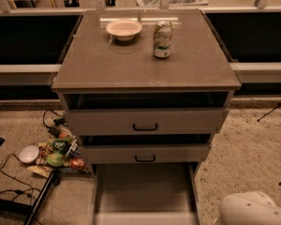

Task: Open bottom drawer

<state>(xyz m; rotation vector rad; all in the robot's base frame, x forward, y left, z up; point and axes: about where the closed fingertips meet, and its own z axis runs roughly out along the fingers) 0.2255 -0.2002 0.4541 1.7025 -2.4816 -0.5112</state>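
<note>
Because the end effector lies outside the view, its opening cannot be determined. The bottom drawer [144, 187] sits extended below the middle drawer [145, 153], empty. Expect rigid, light sliding; grip at the front panel centre.

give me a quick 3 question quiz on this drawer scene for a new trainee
1. Which drawer is pulled out furthest? A) top B) middle C) bottom
2. True or false: the hand can be seen gripping a drawer handle.
3. Fill in: seen from the camera, the can stands to the ___ of the bowl on the cabinet top.

Key
1. C: the bottom drawer shows its bare inside.
2. False: the hand is out of view; only a white part of the arm shows at bottom right.
3. right
</note>
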